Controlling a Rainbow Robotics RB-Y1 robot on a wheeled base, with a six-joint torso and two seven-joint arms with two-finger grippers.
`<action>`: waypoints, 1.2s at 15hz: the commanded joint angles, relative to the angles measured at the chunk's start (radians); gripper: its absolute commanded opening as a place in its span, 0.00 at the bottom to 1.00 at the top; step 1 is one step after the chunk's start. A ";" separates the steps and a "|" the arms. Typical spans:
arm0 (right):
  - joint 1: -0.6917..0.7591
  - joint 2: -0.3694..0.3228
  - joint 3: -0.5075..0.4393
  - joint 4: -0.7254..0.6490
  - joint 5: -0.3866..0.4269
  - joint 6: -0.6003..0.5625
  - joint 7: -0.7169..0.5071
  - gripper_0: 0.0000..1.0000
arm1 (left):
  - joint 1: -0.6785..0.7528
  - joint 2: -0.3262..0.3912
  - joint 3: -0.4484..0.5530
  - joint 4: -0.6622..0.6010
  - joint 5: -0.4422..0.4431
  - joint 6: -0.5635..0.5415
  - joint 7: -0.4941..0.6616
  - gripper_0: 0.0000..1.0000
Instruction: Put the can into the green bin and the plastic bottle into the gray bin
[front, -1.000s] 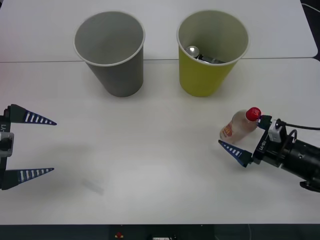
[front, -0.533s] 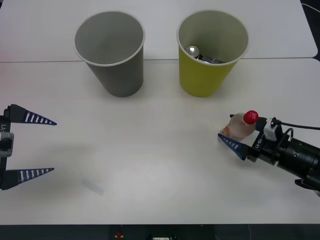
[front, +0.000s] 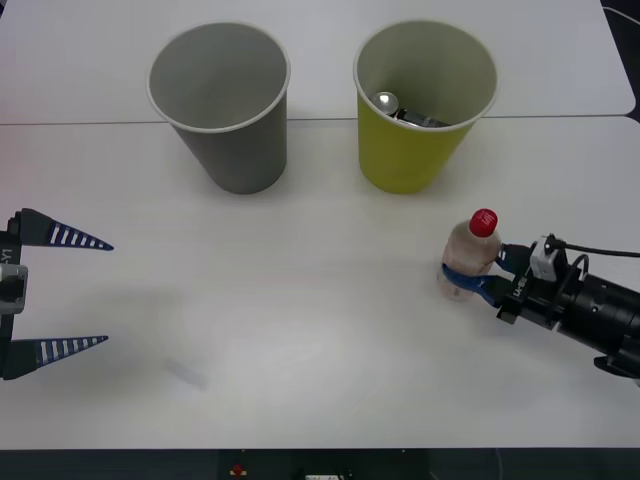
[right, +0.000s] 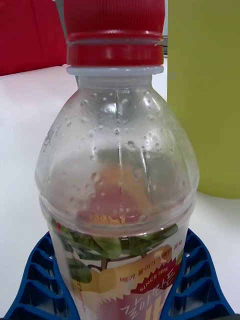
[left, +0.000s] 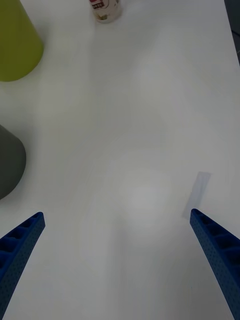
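Right gripper: we see its blue ribbed fingers closed against both sides of the plastic bottle, low on the body at the label, with the arm reaching in from the right edge of the table.
Plastic bottle: upright between those fingers, red cap on top; in the right wrist view the fingers cup the labelled part from either side while the clear shoulder and cap rise above them. We cannot tell whether its base touches the table or sits just off it.
Green bin: beyond the right gripper, a little toward the robot's left, near but apart from the bottle; its yellow-green wall shows just behind the bottle in the right wrist view.
Can: lying inside the green bin, silver top visible against the inner wall.
Gray bin: standing beside the green bin on its left, well apart from the right gripper.
Left gripper: at the table's left edge, fingers spread wide and holding nothing, bare tabletop between them; we find both bins and the bottle well ahead of it.
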 joint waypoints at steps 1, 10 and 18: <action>0.003 -0.035 -0.003 -0.021 -0.001 -0.025 -0.013 0.00 | 0.000 0.000 0.000 0.000 0.000 0.000 0.000 1.00; 0.118 -0.166 -0.083 -0.428 0.174 -0.071 -0.414 0.00 | 0.000 0.000 0.000 0.000 0.000 0.000 0.000 1.00; 0.120 -0.169 -0.146 -0.821 0.420 -0.188 -0.999 0.00 | 0.000 0.000 0.000 0.000 0.000 0.000 0.000 1.00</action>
